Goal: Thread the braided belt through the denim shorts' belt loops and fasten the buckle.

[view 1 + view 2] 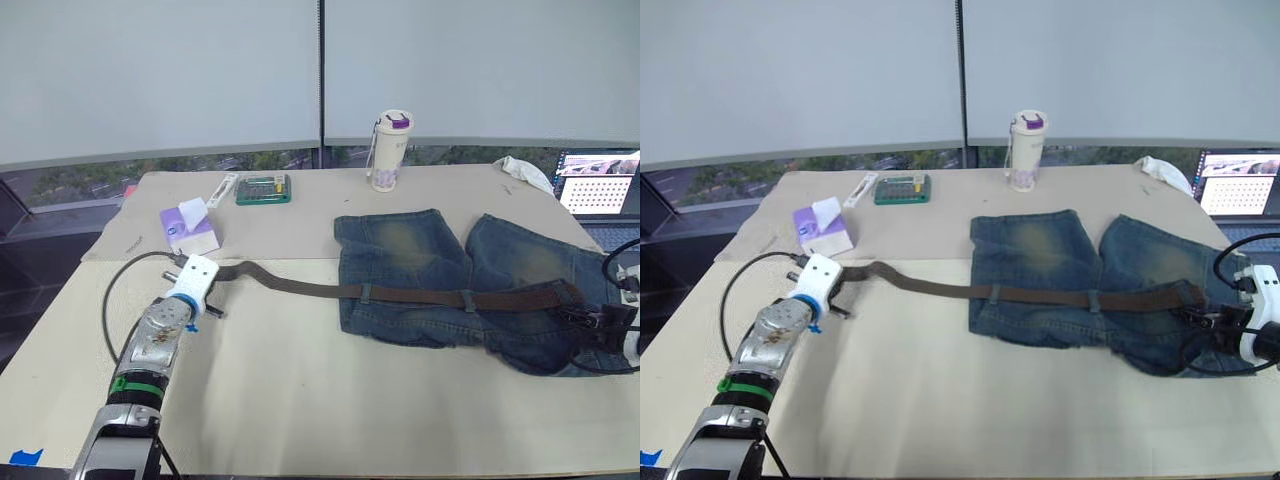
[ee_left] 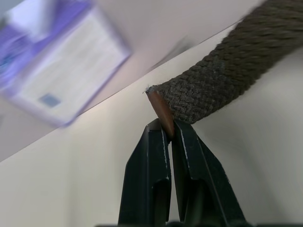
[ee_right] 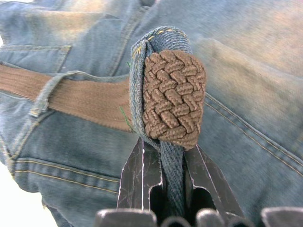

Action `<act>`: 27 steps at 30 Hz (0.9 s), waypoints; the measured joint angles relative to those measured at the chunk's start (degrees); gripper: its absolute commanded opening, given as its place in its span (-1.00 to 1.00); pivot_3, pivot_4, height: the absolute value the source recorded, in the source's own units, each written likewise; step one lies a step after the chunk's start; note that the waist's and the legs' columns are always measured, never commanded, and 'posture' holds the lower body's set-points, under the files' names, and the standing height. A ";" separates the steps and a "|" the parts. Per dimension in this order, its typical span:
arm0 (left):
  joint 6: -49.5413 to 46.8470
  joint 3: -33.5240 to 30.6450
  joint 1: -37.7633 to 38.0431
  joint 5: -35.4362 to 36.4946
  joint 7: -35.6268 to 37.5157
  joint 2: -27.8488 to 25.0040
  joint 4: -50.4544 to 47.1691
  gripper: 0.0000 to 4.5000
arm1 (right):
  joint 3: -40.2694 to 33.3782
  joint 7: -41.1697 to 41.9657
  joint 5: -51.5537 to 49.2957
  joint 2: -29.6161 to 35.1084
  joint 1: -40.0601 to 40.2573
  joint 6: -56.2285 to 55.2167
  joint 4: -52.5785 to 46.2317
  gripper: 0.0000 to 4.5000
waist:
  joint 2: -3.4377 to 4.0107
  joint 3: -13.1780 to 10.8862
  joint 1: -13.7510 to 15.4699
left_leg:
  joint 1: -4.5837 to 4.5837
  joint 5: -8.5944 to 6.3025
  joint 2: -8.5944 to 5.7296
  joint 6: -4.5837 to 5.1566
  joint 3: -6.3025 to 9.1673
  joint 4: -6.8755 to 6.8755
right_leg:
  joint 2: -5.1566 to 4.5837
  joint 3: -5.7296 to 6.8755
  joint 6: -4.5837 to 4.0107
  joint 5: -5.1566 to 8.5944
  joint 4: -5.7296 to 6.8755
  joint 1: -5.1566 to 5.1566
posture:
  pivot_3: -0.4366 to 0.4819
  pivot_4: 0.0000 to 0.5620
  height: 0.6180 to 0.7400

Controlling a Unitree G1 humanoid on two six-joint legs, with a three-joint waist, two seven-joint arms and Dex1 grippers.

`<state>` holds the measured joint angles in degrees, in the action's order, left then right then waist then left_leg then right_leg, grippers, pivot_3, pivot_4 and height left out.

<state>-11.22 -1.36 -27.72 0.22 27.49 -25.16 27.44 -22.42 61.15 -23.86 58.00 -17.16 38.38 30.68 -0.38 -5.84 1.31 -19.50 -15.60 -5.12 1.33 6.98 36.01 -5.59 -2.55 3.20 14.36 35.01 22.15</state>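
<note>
Beige desk [image 1: 300, 400] lying under your arms, left hand [image 2: 165, 130] pinching the braided belt [image 1: 300, 288] tip, right hand [image 3: 163, 163] gripping a belt loop [image 3: 163, 156] on the denim shorts [image 1: 420, 250], belt running through the waistband, tissue box [image 1: 190, 228] and bottle [image 1: 389, 150] sitting beyond.

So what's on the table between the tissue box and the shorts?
Bare table up there; just nearer, the belt trails from the left gripper to the shorts, per the left eye view.

Even daylight, soft shadows.
Left wrist view: tissue box [image 2: 57, 61] smeared with blur; belt [image 2: 222, 71] weave sharp.
</note>
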 measured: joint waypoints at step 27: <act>-0.68 6.88 -29.30 12.98 21.30 19.95 24.59 0.81 | -5.19 -6.28 -4.42 -6.10 9.61 1.16 -15.08 -1.00 | 0.05 0.01 -0.85 | -0.49 -0.08 0.09 0.16 -0.12 0.61 | 0.20 0.00 0.04 -0.03 -0.04 0.09 | -0.05 -0.47 1.00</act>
<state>-11.91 5.52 -57.02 13.20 48.78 -5.20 52.03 -27.62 54.87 -28.28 51.89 -7.55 39.54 15.59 -0.34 -5.83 0.45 -19.99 -15.68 -5.03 1.49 6.86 36.63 -5.39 -2.55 3.24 14.33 34.97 22.24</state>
